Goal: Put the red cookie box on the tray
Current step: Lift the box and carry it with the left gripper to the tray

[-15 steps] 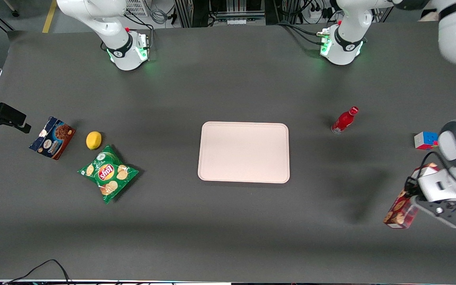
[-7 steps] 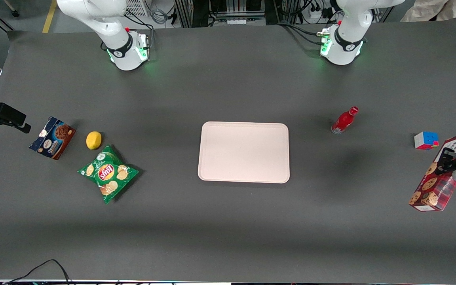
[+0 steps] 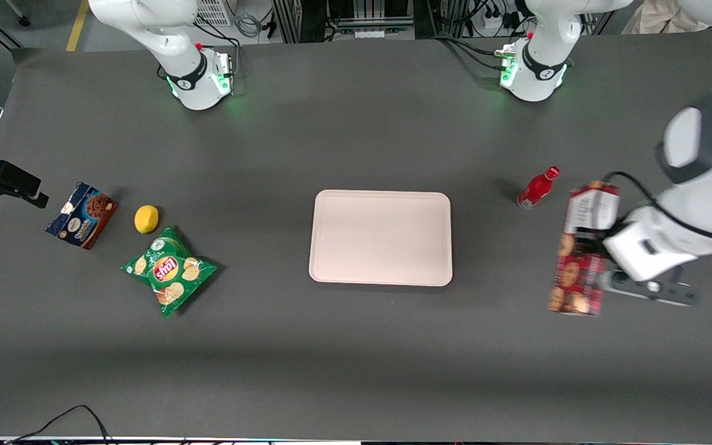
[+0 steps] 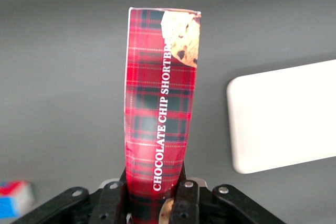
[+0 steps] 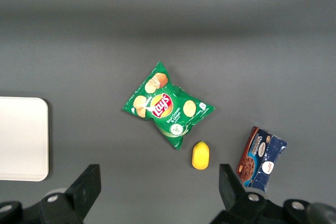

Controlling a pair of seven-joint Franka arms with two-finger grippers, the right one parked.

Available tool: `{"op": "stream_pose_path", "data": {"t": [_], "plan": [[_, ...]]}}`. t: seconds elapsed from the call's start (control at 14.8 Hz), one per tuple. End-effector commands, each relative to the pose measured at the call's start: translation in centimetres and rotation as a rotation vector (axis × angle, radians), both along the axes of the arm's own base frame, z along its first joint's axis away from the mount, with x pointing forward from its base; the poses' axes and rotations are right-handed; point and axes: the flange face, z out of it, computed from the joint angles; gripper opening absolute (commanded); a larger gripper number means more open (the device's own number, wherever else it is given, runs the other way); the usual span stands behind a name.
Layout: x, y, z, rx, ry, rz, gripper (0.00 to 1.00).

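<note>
The red cookie box (image 3: 578, 272) (image 4: 160, 108), long and plaid with a white end, hangs above the table. My left gripper (image 3: 594, 247) (image 4: 155, 195) is shut on it, with the jaws pressed against its two broad faces. The box sits beside the pale pink tray (image 3: 381, 238) (image 4: 283, 114) (image 5: 21, 137), toward the working arm's end, with a strip of bare table between them. Nothing lies on the tray.
A red bottle (image 3: 538, 187) stands close to the box's white end, farther from the front camera. A colour cube (image 4: 13, 203) lies near the gripper. A green chips bag (image 3: 169, 270), a lemon (image 3: 146, 219) and a blue-and-brown cookie box (image 3: 82, 214) lie toward the parked arm's end.
The gripper has carried the red cookie box from the table's working-arm edge inward toward the tray, lifting and turning it. The cube is now covered by the arm in the front view.
</note>
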Motion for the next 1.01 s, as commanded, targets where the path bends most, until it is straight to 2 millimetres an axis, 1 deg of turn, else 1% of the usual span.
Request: {"op": "stream_pose_path", "data": {"t": [0.0, 0.14, 0.27, 0.34, 0.41, 0.54, 0.74, 0.81, 0.95], "plan": [[-2.5, -6.6, 0.6, 0.011, 0.034, 0.145, 0.03], [-4.0, -10.3, -0.5, 0.025, 0.049, 0.198, 0.03], [-6.1, -14.2, -1.4, 0.055, 0.025, 0.247, 0.03], [-7.4, -15.9, -2.3, 0.065, 0.014, 0.263, 0.03], [-8.7, -17.4, -3.5, 0.067, 0.007, 0.281, 0.03], [-11.2, -19.7, -5.8, 0.058, -0.021, 0.278, 0.04], [-14.1, -21.6, -9.4, 0.049, -0.057, 0.239, 0.04], [-14.7, -21.7, -11.0, 0.072, -0.083, 0.212, 0.04], [-15.5, -21.8, -13.6, 0.067, -0.117, 0.238, 0.04]]}}
